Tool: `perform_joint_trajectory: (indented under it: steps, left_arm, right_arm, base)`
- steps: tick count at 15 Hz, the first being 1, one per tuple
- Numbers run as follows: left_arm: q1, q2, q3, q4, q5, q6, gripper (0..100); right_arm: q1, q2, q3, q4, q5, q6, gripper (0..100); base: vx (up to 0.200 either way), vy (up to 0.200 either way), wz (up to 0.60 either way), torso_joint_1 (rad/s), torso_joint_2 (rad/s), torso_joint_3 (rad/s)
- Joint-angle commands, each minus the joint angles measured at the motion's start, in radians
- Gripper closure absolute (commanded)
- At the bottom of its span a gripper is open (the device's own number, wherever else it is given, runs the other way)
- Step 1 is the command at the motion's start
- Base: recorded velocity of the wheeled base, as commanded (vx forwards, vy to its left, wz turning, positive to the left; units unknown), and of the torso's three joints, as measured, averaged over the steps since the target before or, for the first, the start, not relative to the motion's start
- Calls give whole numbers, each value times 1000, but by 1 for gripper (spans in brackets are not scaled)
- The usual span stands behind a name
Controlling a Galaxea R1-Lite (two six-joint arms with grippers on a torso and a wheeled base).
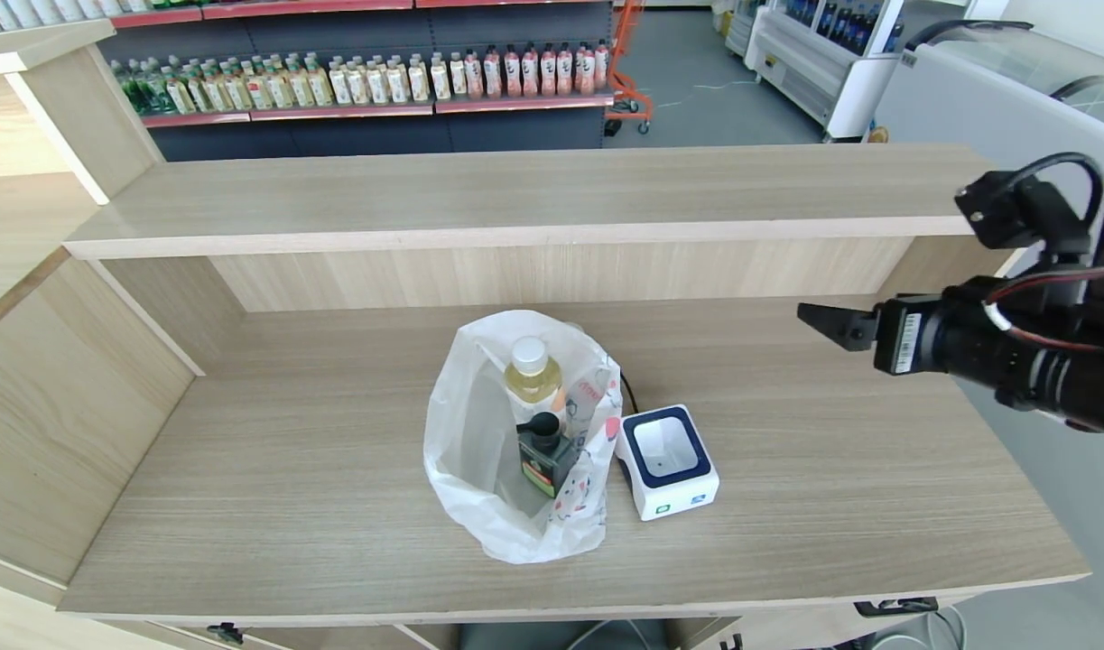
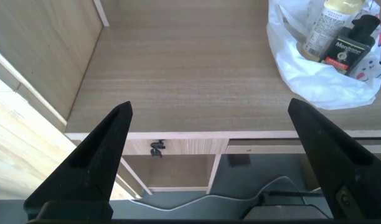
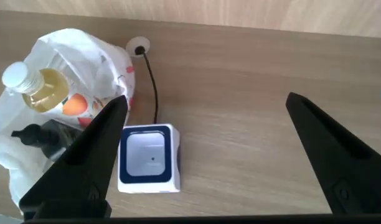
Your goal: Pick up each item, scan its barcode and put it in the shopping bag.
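Note:
A white shopping bag (image 1: pixel 479 451) stands open in the middle of the wooden counter (image 1: pixel 831 506). Inside it are a bottle of yellow drink with a white cap (image 1: pixel 532 370) and a dark bottle with a black pump top (image 1: pixel 544 451). A white and blue barcode scanner (image 1: pixel 667 460) sits just to the bag's right. My right gripper (image 1: pixel 831 325) hangs open and empty above the counter's right part; the right wrist view has the right gripper (image 3: pixel 206 98) above the scanner (image 3: pixel 147 158) and bag (image 3: pixel 72 50). My left gripper (image 2: pixel 210 106) is open and empty, high before the counter's front edge, with the bag (image 2: pixel 315 81) off to one side.
A black cable (image 3: pixel 152 81) runs from the scanner to a hole (image 3: pixel 139 46) in the counter. A raised ledge (image 1: pixel 515 199) closes the back and a wooden side wall (image 1: pixel 64 406) the left. Shelves of bottles (image 1: pixel 362 81) stand far behind.

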Motion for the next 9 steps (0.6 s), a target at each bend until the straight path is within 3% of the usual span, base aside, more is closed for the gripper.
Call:
perform_joint_trajectory:
  steps: [1, 3, 5, 8, 9]
  left_arm:
    - [0, 2, 0, 0, 0, -2, 0]
    - [0, 2, 0, 0, 0, 0, 0]
    - [0, 2, 0, 0, 0, 0, 0]
    - [0, 2, 0, 0, 0, 0, 0]
    - [0, 2, 0, 0, 0, 0, 0]
  right_arm:
    - [-106, -412, 104, 243, -160, -19, 0]
    - [-112, -595, 273, 268, -257, -19, 0]
    - [-109, -664, 323, 291, -281, -19, 0]
    - [-152, -702, 366, 297, -116, -11, 0]
    - [-279, -758, 420, 299, 84, -29, 0]
  base:
    - [0, 0, 0, 0, 0, 0]
    - [0, 0, 0, 0, 0, 0]
    - [0, 0, 0, 0, 0, 0]
    - [0, 0, 0, 0, 0, 0]
    - [0, 0, 0, 0, 0, 0]
